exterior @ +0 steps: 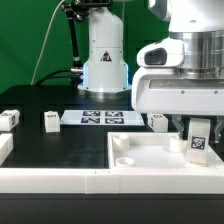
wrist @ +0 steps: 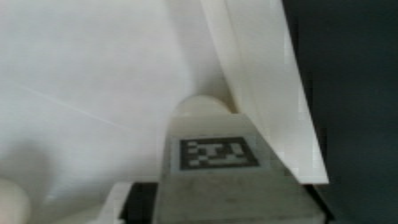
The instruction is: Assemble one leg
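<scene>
My gripper is shut on a leg, a short white post with a black-and-white tag on its side. It holds the leg upright over the right part of the large white rimmed panel, near its front right corner. In the wrist view the leg stands between the fingers with its tag facing the camera, its tip next to the panel's raised rim. Three more legs lie on the black table: one at the exterior view's far left, one left of centre, one by the gripper.
The marker board lies flat at the table's back centre. The arm's white base stands behind it. A white ledge runs along the table's front.
</scene>
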You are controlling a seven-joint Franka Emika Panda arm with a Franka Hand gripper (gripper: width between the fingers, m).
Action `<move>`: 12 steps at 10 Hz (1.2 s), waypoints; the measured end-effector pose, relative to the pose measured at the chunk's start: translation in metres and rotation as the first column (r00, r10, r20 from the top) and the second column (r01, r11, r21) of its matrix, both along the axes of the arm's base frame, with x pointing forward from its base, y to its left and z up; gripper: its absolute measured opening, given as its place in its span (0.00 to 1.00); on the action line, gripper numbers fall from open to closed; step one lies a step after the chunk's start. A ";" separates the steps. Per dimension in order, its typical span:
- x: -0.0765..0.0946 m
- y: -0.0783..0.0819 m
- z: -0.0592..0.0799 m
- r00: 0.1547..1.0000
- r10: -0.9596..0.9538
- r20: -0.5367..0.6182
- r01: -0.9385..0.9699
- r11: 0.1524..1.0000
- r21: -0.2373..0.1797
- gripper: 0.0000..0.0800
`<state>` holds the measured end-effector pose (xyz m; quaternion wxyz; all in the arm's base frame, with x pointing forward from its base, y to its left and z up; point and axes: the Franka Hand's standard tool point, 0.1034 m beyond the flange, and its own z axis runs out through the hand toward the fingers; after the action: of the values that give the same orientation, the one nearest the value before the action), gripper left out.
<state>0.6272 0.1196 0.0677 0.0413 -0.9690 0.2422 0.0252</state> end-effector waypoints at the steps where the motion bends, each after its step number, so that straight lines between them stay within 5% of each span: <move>1: 0.000 0.000 0.000 0.997 -0.077 -0.007 0.077 0.997 0.003 0.36; 4: 0.001 -0.001 0.000 0.898 -0.437 -0.041 0.437 0.899 -0.005 0.36; 6: 0.001 0.000 -0.001 0.747 -0.662 -0.064 0.662 0.749 -0.025 0.36; 12: 0.001 0.003 -0.001 0.338 -0.935 -0.109 0.936 0.346 -0.064 0.36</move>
<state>0.6281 0.1231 0.0663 0.0375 -0.6522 0.7548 0.0594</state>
